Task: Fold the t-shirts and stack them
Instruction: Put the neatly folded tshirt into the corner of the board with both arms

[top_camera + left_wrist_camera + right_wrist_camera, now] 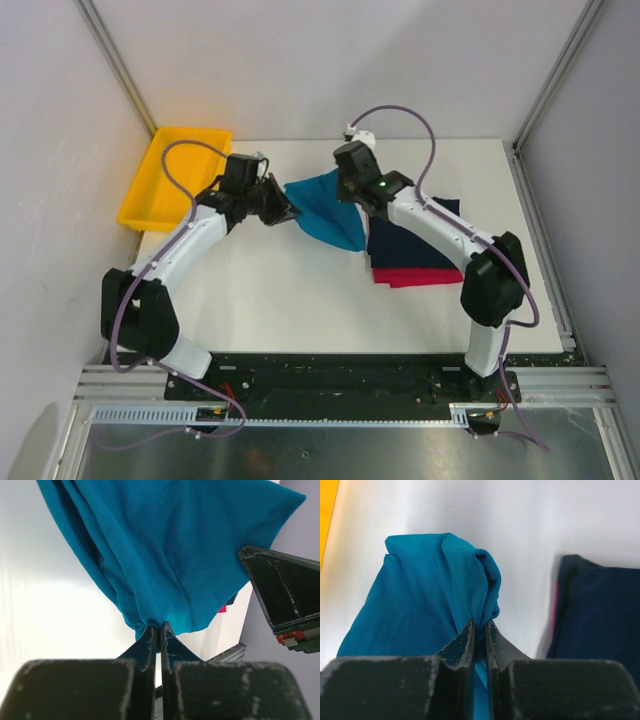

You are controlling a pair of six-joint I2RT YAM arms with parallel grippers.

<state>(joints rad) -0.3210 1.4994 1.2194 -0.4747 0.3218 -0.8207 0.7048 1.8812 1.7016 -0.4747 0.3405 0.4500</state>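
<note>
My left gripper (160,627) and right gripper (480,626) both clenched on the soft teal-blue cloth t-shirt (325,212) sagging bunched between them; best draw jaws apart evenly, edge taut, before laying flat.

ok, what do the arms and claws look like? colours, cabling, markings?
Left arm and right arm: white shells, black joints, a mauve cable looping along each. Green light near the right wrist. Left claw and right claw: black, tapered, edges scuffed whitish.
</note>
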